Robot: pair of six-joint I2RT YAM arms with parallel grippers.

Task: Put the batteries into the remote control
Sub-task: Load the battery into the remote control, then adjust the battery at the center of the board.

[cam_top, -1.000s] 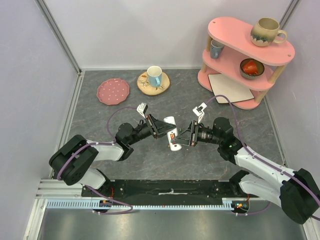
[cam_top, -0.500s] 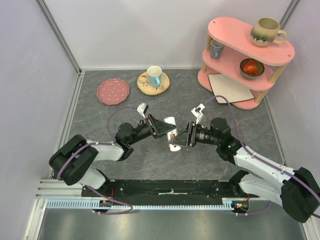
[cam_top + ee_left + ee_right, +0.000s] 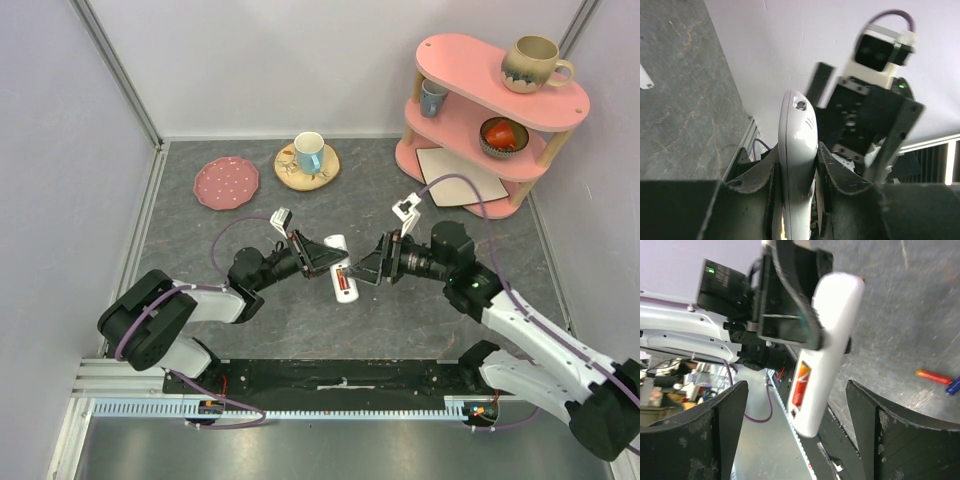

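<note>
A grey stone-patterned surface (image 3: 180,240), seen from above, with two black robot arms reaching in from its near edge and meeting near its middle.

Toward the far-left corner lies a pink spotted plate (image 3: 226,183). Just to its right, near the far edge, a white and blue cup (image 3: 309,152) stands on a round wooden coaster (image 3: 325,172).

The left gripper (image 3: 325,258) is clamped on the remote control (image 3: 345,285), a small white slab held near the middle of the surface, a little toward the near edge. In the left wrist view both fingers (image 3: 757,175) press against the remote's flat faces and it shows edge-on, rising between them. In the right wrist view the remote is tilted, its rear recess turned toward that camera, and an orange battery (image 3: 801,382) sits in the recess.

The right gripper (image 3: 362,268) faces the remote from the right, its jaws spread wide. Its fingers (image 3: 715,435) stand on either side of the remote's lower end, apart from it and gripping nothing.

The right wrist view also shows two loose batteries lying on the surface just beside each other: a red-orange one (image 3: 934,376) and a blue one (image 3: 955,385) cut off by the picture's edge.

In the far-right corner stands a pink three-tier shelf (image 3: 470,70). A beige mug (image 3: 535,62) is on its top tier, a small blue cup (image 3: 433,97) and a dark bowl (image 3: 503,137) holding something red on the middle tier, and a white square board (image 3: 458,172) on the bottom tier.
</note>
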